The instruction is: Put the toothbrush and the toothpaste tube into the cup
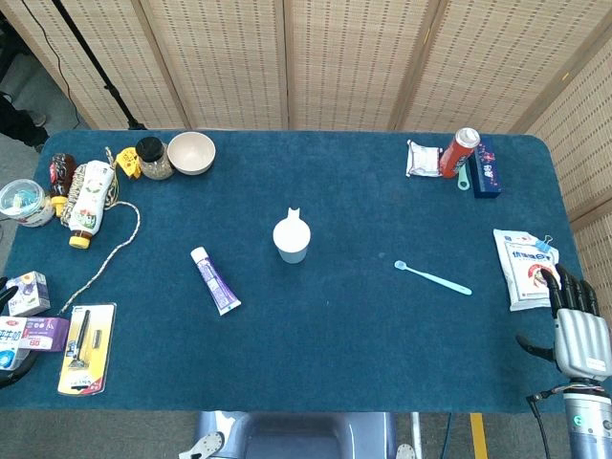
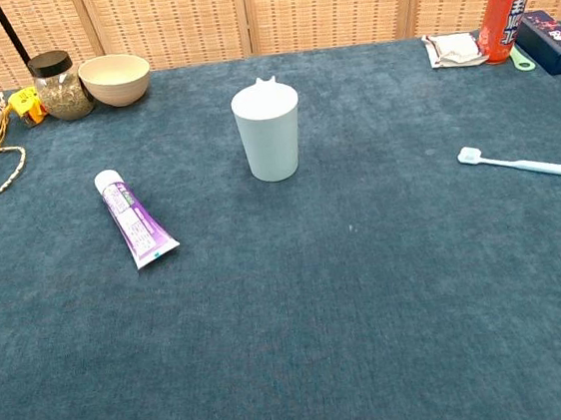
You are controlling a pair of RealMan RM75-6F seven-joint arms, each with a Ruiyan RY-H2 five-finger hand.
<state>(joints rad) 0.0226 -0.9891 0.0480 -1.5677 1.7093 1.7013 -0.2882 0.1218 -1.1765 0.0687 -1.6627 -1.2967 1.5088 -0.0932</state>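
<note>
The pale cup stands upright and empty near the table's middle. A white and purple toothpaste tube lies flat to its left, cap pointing away from me. To the cup's right a light blue toothbrush lies flat, with its head toward the cup. My right hand hovers at the table's right edge, fingers stretched out and holding nothing, well right of the toothbrush. Only the dark fingertips and curved thumb of my left hand show at the lower left edge.
A bowl, a jar, bottles and a cord crowd the back left. Small boxes and a razor pack sit front left. A red can and a blue box stand back right, with a white packet beside my right hand.
</note>
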